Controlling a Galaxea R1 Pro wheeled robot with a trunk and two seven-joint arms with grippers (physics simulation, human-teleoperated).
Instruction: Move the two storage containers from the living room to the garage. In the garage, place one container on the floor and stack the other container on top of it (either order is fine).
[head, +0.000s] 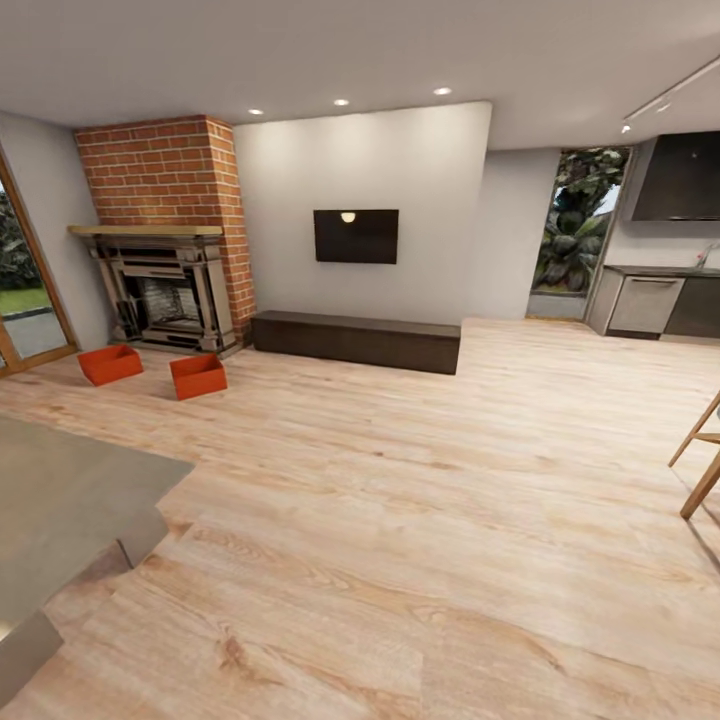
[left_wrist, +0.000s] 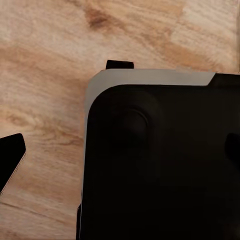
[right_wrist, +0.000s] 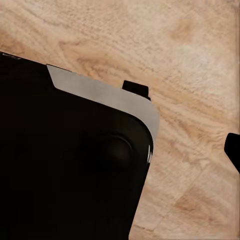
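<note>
two storage containers (head: 110, 364) (head: 198, 376) by the fireplace (head: 165, 285) look light, rigid, thin-walled; grip a rim wall. each tool's opening: cannot tell.

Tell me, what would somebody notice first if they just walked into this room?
Probably the two storage containers, bright orange-red boxes: one and the other sit apart on the light wood-plank floor, at the head view's left. Right behind them stands a red brick fireplace. A dark TV hangs on the pale wall above a long dark bench.
</note>
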